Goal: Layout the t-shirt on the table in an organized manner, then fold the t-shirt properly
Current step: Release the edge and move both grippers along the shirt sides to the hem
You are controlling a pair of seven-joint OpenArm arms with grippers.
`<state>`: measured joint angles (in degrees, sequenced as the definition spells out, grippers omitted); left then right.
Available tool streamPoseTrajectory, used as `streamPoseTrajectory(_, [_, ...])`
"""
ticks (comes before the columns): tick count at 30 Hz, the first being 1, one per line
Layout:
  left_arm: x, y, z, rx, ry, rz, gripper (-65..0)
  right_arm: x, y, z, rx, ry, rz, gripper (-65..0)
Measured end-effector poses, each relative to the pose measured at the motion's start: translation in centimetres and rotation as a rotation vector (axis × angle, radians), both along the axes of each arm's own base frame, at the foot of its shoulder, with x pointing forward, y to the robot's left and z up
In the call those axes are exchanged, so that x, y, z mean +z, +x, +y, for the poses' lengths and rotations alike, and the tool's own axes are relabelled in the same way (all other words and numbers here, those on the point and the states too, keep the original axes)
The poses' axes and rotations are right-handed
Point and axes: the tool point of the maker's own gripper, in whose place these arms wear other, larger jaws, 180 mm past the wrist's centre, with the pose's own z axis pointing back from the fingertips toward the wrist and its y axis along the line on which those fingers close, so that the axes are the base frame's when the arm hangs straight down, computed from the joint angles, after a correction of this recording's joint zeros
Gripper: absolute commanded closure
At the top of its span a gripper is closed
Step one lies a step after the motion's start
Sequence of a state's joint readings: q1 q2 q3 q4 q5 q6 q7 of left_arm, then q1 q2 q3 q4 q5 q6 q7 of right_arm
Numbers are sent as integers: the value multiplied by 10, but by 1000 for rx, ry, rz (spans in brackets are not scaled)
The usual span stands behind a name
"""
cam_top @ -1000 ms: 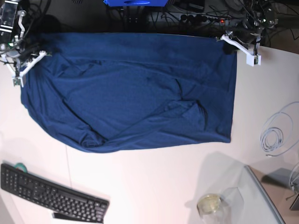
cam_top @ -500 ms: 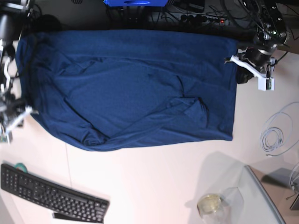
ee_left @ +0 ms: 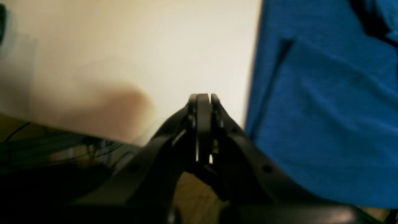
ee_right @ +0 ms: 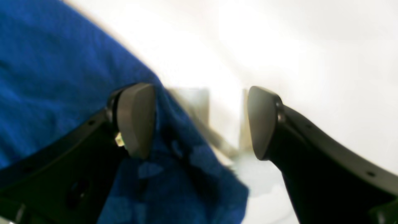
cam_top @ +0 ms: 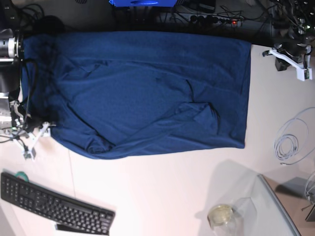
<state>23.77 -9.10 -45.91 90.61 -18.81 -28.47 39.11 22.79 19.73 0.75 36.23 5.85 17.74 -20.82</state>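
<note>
The navy t-shirt lies spread across the far half of the white table, with creases and a bunched fold near its middle right. My right gripper sits at the shirt's near-left edge. In the right wrist view this gripper is open, one finger over the cloth, its edge between the jaws. My left gripper hovers off the shirt's far-right corner. In the left wrist view it is shut on nothing, with the shirt beside it.
A black keyboard lies at the near left. A coiled white cable sits at the right, a glass jar and a clear pane at the near right. Power strip and cables run behind the table.
My right gripper moved from the shirt's far-left corner down its left edge and opened. My left gripper drew away to the right of the far-right corner, still shut.
</note>
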Motion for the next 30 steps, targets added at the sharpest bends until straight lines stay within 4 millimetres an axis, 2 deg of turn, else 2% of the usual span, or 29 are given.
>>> streamPoseTrajectory(4, [-8, -14, 13, 42, -4, 33, 0, -2, 0, -1, -5, 2, 6, -285])
streamPoseTrajectory(8, [-7, -7, 16, 44, -7, 20, 0, -4, 0, 10, 0, 21, 5, -18])
streamPoseTrajectory(9, [-6, -3, 16, 43, -4, 16, 0, -4, 1, 10, 0, 23, 5, 0])
streamPoseTrajectory(17, [1, 23, 14, 37, -10, -40, 0, 11, 3, 12, 38, -11, -31, 0])
streamPoseTrajectory(20, [12, 46, 16, 20, -3, -82, 0, 21, 0, 18, 70, -34, -44, 0])
streamPoseTrajectory(25, [7, 91, 0, -90, -21, -80, 0, 34, -3, 26, 98, -51, -54, 0])
streamPoseTrajectory(28, [3, 113, -2, -76, -68, -102, -219, 43, -7, 33, 127, -64, -83, 0])
streamPoseTrajectory(30, [0, 125, 4, -53, -87, -106, -341, 48, -12, 37, 142, -72, -98, 0])
